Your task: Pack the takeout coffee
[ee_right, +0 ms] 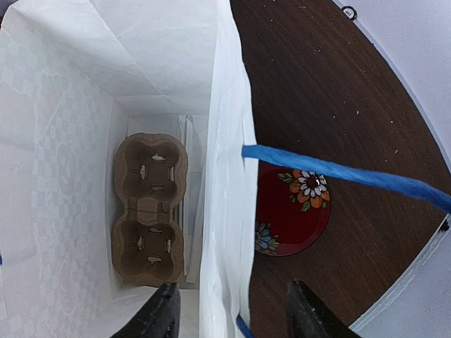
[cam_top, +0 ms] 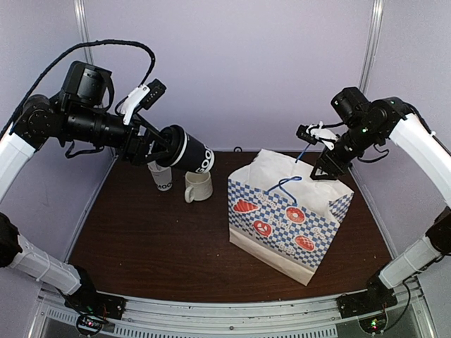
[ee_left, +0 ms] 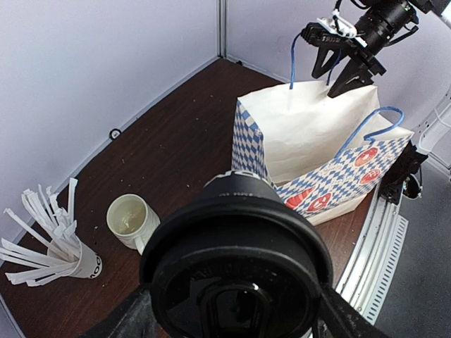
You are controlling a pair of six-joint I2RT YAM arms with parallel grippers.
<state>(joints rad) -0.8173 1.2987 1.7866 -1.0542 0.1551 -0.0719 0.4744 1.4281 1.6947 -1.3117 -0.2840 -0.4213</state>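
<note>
The takeout coffee (cam_top: 192,151), a black paper cup with white lettering and a black lid (ee_left: 236,260), is held on its side in the air above the table's back left. My left gripper (cam_top: 159,149) is shut on it, and its lid fills the lower middle of the left wrist view. The paper bag (cam_top: 282,211) with blue checks stands open at the middle right. My right gripper (cam_top: 325,169) is open over the bag's back rim, its fingers either side of the bag wall (ee_right: 225,211). A blue handle (ee_right: 338,171) runs across just in front of it. A brown cup carrier (ee_right: 148,208) lies in the bag.
A similar cup with white straws (cam_top: 161,176) and a cream mug (cam_top: 199,187) stand at the back left, under the held cup. A red flowered plate (ee_right: 292,211) lies on the table behind the bag. Walls close off the back and sides.
</note>
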